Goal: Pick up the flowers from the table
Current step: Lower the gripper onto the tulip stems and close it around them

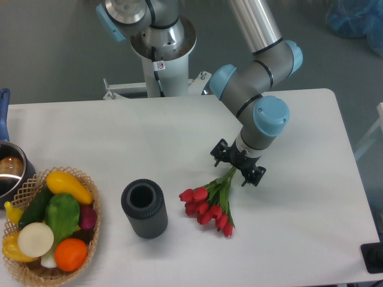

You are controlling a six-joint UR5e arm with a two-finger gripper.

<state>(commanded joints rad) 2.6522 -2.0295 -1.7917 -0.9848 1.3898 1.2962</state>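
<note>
As gripper [237, 165] straddles stem ends, fingers spread, nothing grasped, tulip bunch [210, 203] lies mid-table [311, 215], toward front edge. Risk: thin stems slip on closing; buds drag.

Grey, smooth floor [54, 54] behind the work surface, evenly lit, no hard shadows. Crumpled blue plastic sheeting [354, 17] lies on the floor at far right. A white metal bracket frame [125, 88] runs along the rear edge. Small black block [373, 258] at the lower right corner.
</note>
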